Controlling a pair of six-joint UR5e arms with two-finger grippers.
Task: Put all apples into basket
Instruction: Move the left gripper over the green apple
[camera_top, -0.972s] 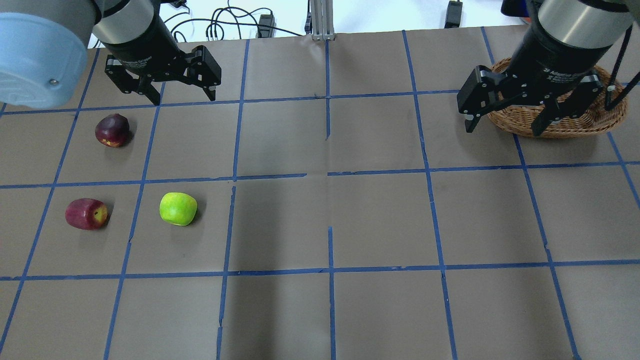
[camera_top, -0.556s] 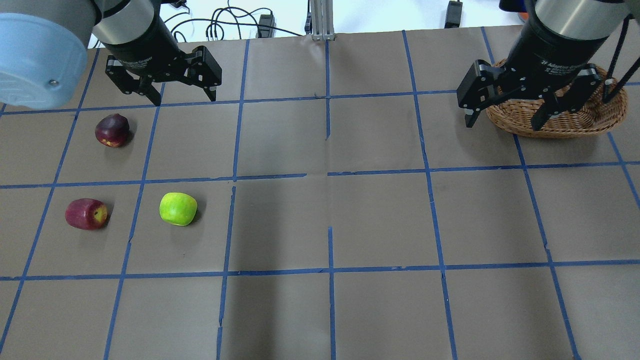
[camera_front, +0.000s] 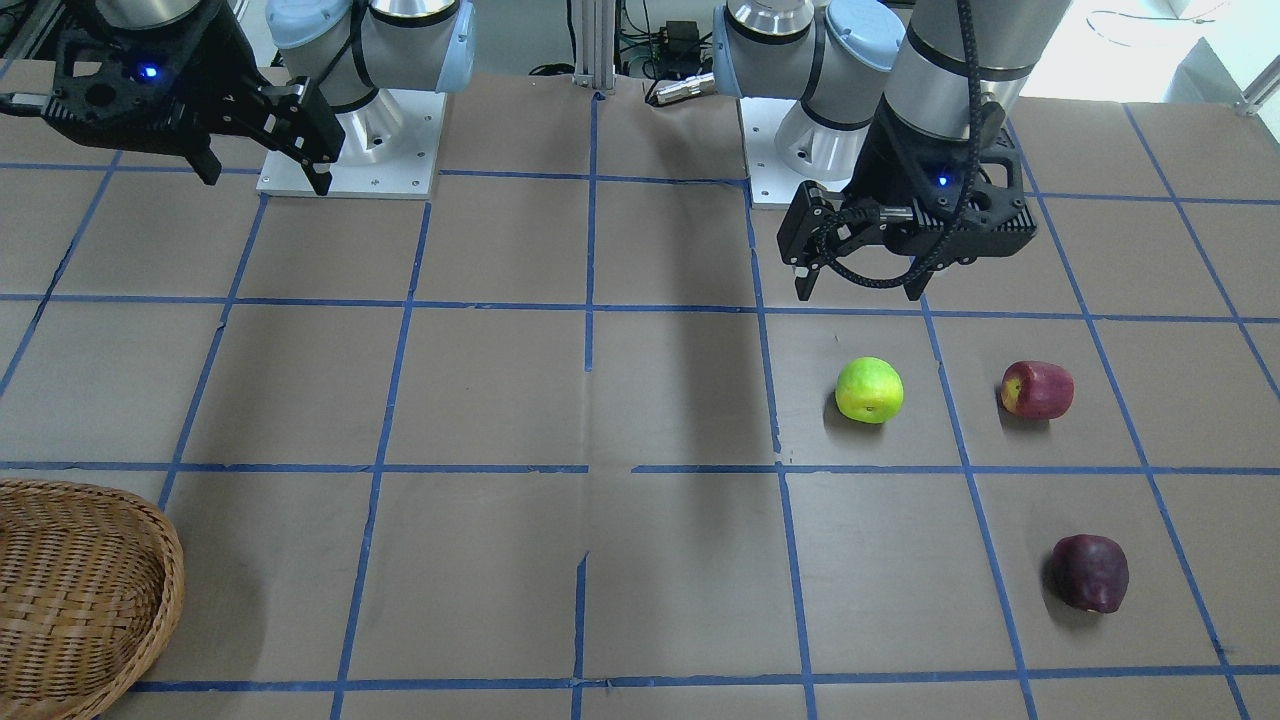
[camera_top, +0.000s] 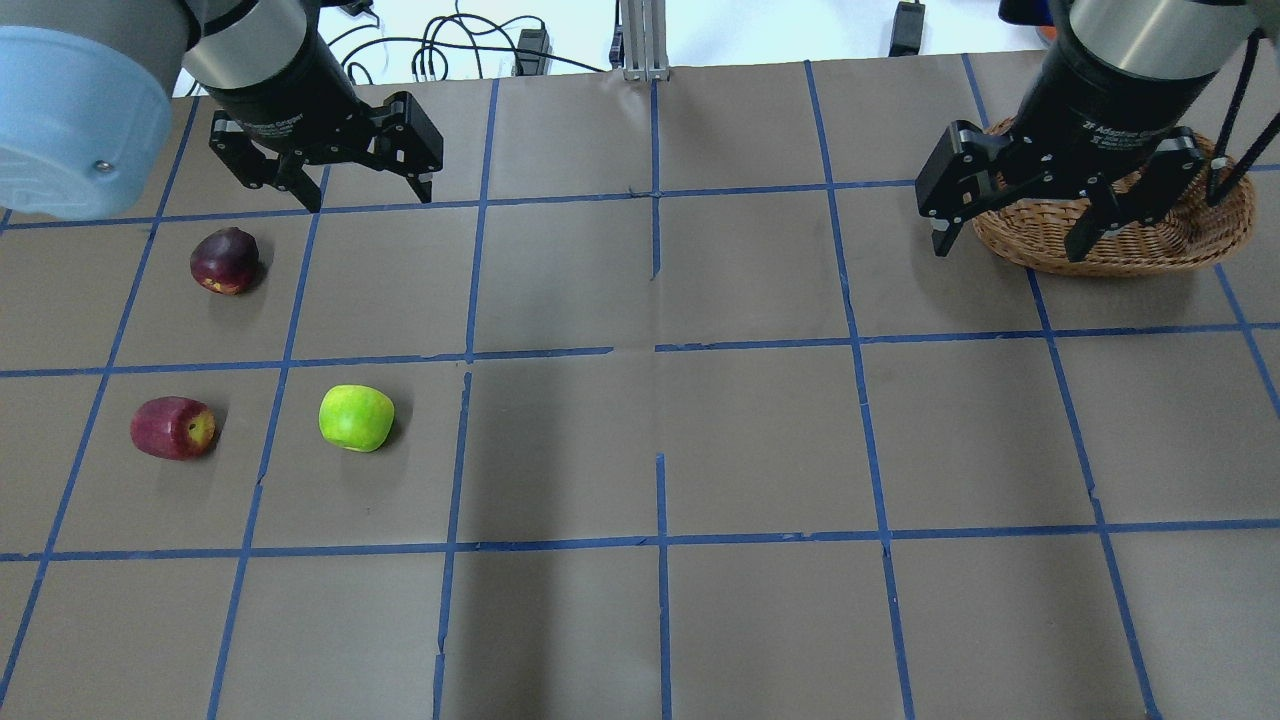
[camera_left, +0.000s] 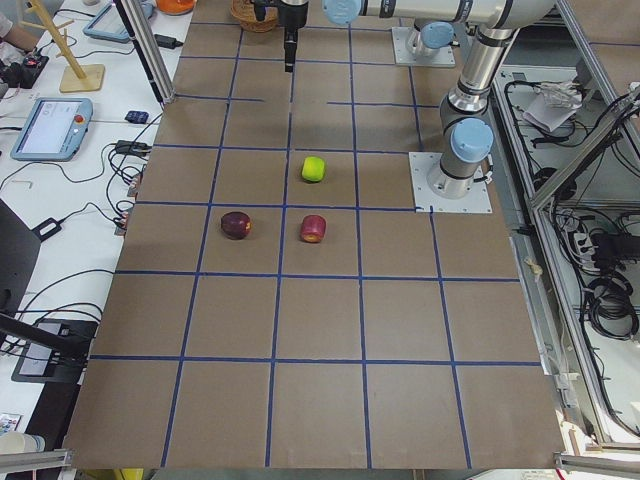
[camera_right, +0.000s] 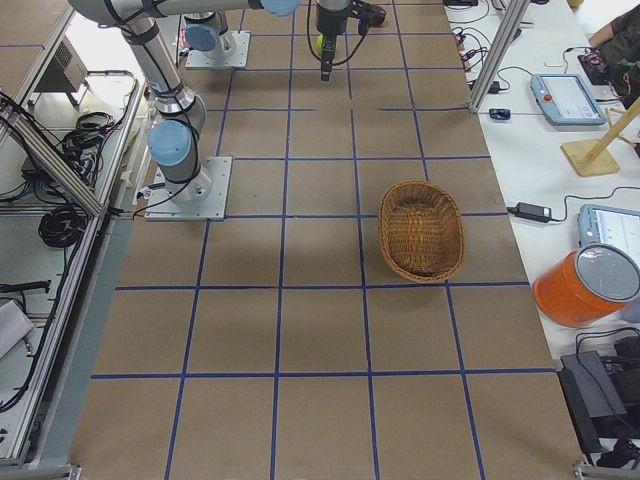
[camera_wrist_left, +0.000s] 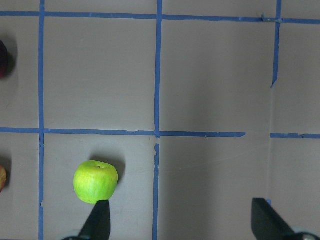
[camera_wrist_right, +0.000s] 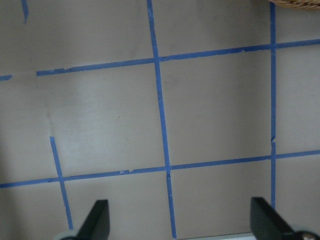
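the green apple (camera_top: 356, 418), red apple (camera_top: 173, 428) and maroon apple (camera_top: 225, 261) lie apart on the desk (camera_top: 760, 440) below the left gripper (camera_top: 370, 196), the basket (camera_top: 1130, 255) sits beside the right gripper (camera_top: 1005, 250), and both jaws are spread wide.

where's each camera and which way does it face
Front-facing: across the table, facing the robot; left arm and right arm show.
Overhead: behind the robot, looking forward and down; left gripper and right gripper show.
Exterior left: table's left end, looking along it; left arm near.
Exterior right: right end, basket ahead; right arm near.
Left wrist: down on the green apple; fingertips show.
Right wrist: down on the table; fingertips show.
Shared: left wrist and overhead both see the green apple.
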